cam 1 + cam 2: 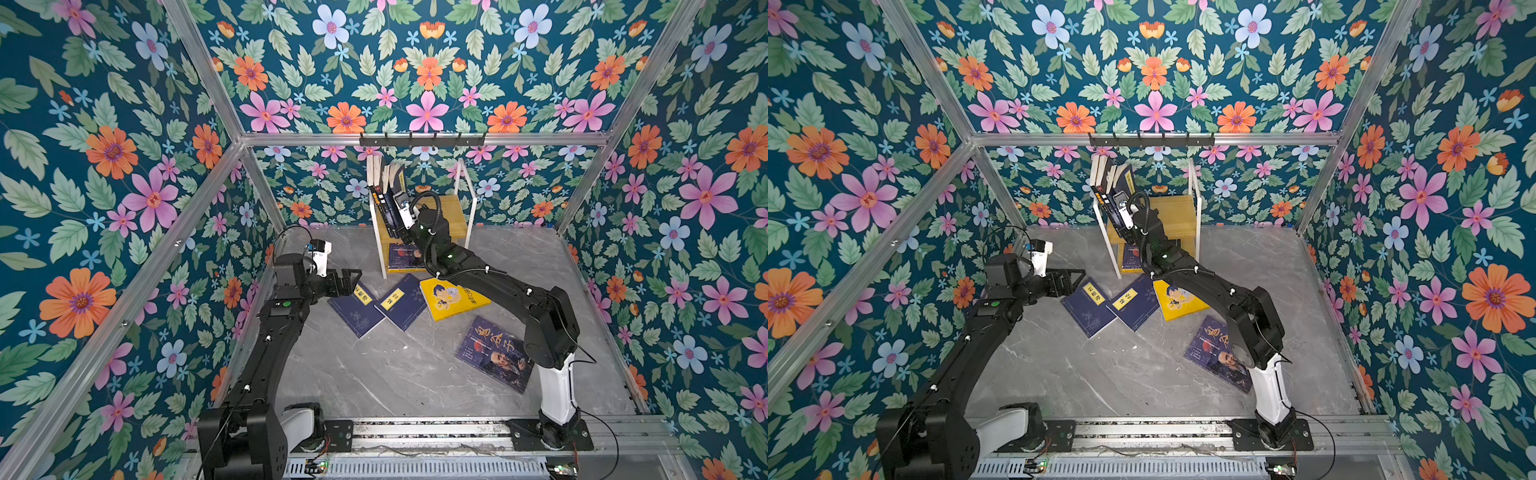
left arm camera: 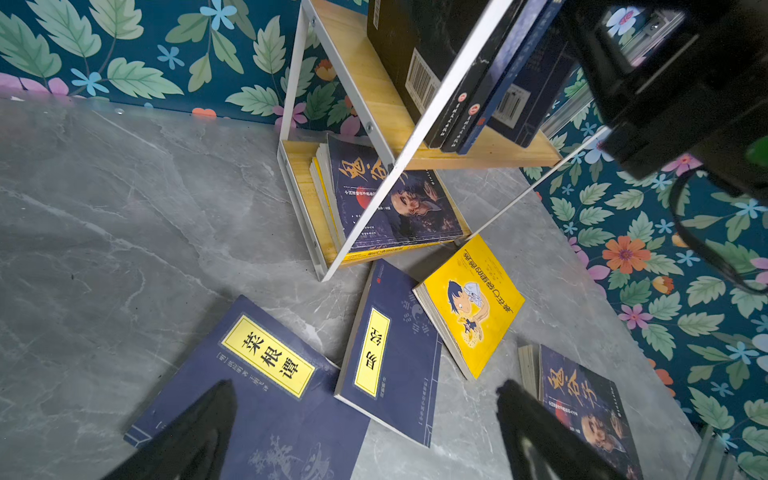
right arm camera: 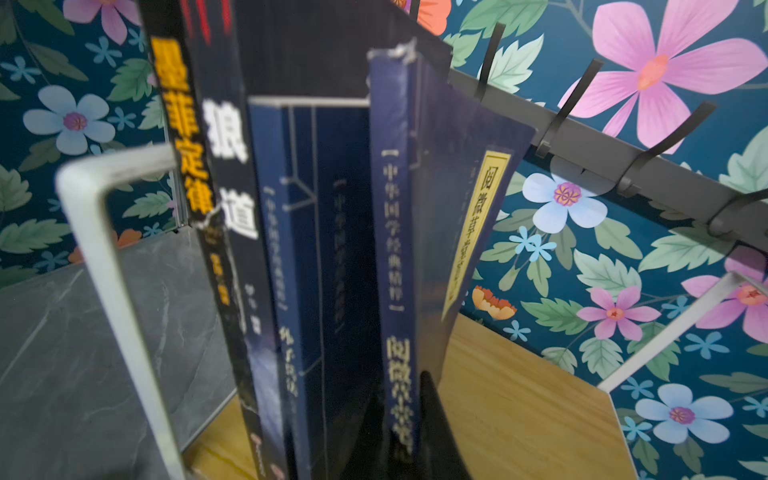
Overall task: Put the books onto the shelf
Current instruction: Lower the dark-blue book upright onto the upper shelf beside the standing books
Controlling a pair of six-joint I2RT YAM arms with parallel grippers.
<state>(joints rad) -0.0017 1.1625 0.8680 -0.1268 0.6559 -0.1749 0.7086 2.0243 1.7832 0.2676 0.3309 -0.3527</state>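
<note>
1. The right fingers are clamped on the lower spine of the held navy book, one finger against each cover.
2. That book stands upright on the upper board of the shelf, just beside the standing row of dark books by the white frame end. Its front cover bows outward, so it is likely thin and floppy and may slump unless it is leaned on its neighbours.
3. The left fingers are spread wide and hold nothing. They hover over the nearest navy book, which lies flat on the tabletop.
4. Further out, the second navy book touches the nearest one at a corner. The yellow book seems to rest one edge on the second navy book. The bearded-man book lies apart from them, and a flat stack sits on the lower board.
5. These paperbacks are probably light, bendable and glossy. A flat one gives the fingers little to get under. The stiffer spine side is the best hold, and the yellow book's raised edge looks the easiest to take.
</note>
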